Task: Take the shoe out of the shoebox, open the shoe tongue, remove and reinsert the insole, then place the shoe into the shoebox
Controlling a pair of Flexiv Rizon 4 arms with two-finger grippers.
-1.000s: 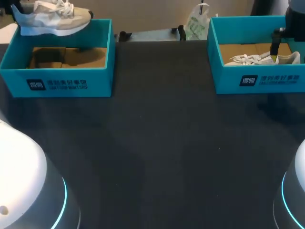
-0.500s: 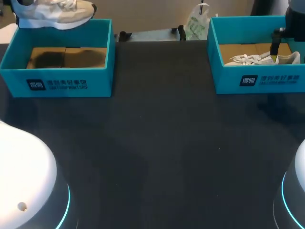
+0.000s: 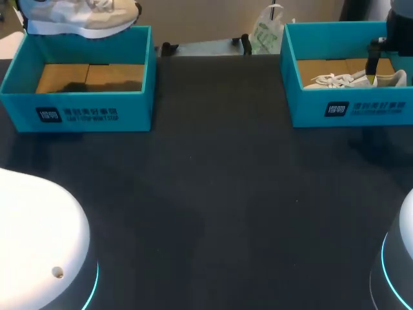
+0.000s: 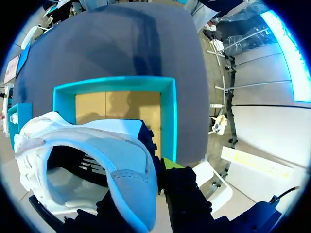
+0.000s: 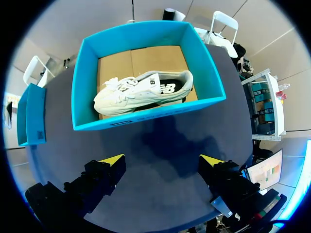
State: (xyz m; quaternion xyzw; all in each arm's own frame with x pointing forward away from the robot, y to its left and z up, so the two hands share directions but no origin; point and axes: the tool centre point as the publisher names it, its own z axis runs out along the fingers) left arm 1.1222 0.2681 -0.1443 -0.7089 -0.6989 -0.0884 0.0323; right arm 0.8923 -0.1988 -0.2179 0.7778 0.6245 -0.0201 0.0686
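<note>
A white sneaker point(image 3: 80, 16) hangs in the air above the back wall of the left teal shoebox point(image 3: 77, 106), whose cardboard floor is bare. My left gripper point(image 4: 154, 171) is shut on the sneaker's point(image 4: 87, 155) heel collar, with one yellow tip showing beside the shoe. A second white sneaker point(image 3: 355, 79) lies on its side in the right teal shoebox point(image 3: 348, 110). My right gripper point(image 5: 163, 160) hangs high over that box point(image 5: 146, 116), open, with nothing between its fingers; its sneaker point(image 5: 143, 90) lies ahead of them.
Dark table surface spreads between the two boxes and toward the front edge. A white plastic bag point(image 3: 266, 32) and small black fittings point(image 3: 169, 47) sit at the back edge. My arms' white bases point(image 3: 39, 252) fill the front corners.
The left gripper has lifted the sneaker higher and slightly to the right; its shadow on the box floor has shrunk. The right arm has not moved.
</note>
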